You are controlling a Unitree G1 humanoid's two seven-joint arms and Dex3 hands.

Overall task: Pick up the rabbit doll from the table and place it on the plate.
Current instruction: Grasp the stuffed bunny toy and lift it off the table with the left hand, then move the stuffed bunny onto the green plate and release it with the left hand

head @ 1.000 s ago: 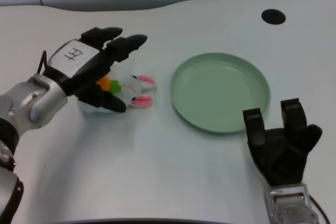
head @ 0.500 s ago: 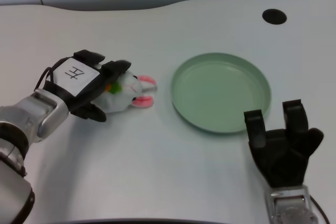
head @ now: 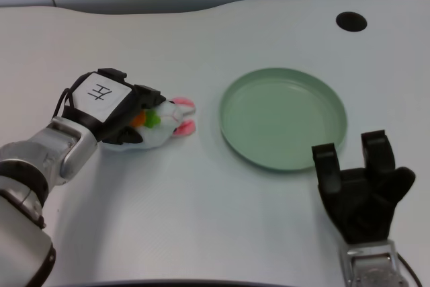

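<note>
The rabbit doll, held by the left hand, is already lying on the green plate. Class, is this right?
Not quite. The head view shows the rabbit doll held by the left hand, but it lies on the white table, left of the green plate, not on it.

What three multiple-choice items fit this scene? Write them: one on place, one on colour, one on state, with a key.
1. Where does the rabbit doll lie?
A. On the plate
B. On the table, left of the plate
C. Under the right hand

2. What colour is the plate?
A. Pale green
B. Red
C. Black

3. What is the left hand doing?
A. Resting flat on the plate
B. Hanging open far from everything
C. Closing its fingers around the doll

Key: 1 B, the doll sits on the white table; 2 A, the plate is green; 3 C, black fingers wrap the doll.
</note>
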